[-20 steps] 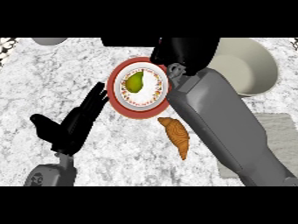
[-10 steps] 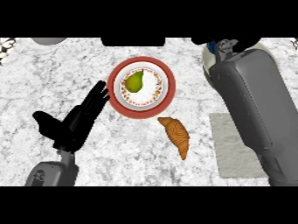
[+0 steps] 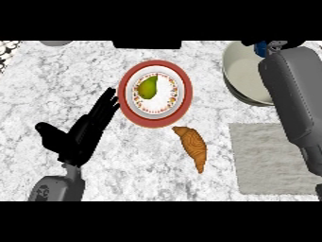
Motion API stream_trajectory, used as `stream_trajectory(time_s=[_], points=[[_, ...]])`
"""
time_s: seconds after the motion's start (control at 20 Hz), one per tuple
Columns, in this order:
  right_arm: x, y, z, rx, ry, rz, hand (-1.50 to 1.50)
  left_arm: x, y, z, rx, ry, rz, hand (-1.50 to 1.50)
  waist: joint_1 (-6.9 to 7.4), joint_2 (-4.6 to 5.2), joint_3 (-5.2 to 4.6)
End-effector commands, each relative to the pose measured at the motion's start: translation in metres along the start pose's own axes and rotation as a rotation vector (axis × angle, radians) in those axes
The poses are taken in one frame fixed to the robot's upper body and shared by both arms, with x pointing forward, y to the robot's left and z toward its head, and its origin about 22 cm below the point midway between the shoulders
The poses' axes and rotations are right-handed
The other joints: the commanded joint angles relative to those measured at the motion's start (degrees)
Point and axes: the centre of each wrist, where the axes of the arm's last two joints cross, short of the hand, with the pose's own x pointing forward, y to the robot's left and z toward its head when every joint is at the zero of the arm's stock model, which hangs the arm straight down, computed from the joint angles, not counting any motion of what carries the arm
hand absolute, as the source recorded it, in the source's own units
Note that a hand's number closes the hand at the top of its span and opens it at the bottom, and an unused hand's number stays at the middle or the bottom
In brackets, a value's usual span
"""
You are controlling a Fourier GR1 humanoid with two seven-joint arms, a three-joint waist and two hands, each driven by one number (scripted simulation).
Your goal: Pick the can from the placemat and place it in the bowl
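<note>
Head view: compared with half a second ago, the right forearm sits further toward the right edge, so more of the pale, smooth-walled round bowl is now uncovered at upper right. The right hand shows only as a dark sliver at the top edge above the bowl; whether its fingers are curled cannot be told. A small blue patch beside it may be the can, but this cannot be confirmed, and the can's long axis and heading cannot be read. The grey, flat rectangular placemat carries nothing on its visible part. The left hand remains at lower left, fingers straight and spread, holding nothing. On the mottled marble counter, the red-rimmed round plate holds a green pear; a ridged brown croissant lies just below it.
</note>
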Motion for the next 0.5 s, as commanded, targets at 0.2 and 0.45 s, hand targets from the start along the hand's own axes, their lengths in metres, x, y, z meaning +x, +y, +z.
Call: stream_trajectory(time_s=[0.2, 0.45], points=[[-0.063, 0.055, -0.031, 0.174, 0.189, 0.073, 1.50, 0.010, -0.002, 0.003, -0.013, 0.000, -0.011, 0.00, 0.99, 0.36, 0.08], [-0.075, 0.049, -0.049, 0.190, 0.244, -0.056, -1.50, 0.007, 0.007, 0.003, -0.037, -0.016, -0.008, 0.00, 1.79, 0.70, 0.09]])
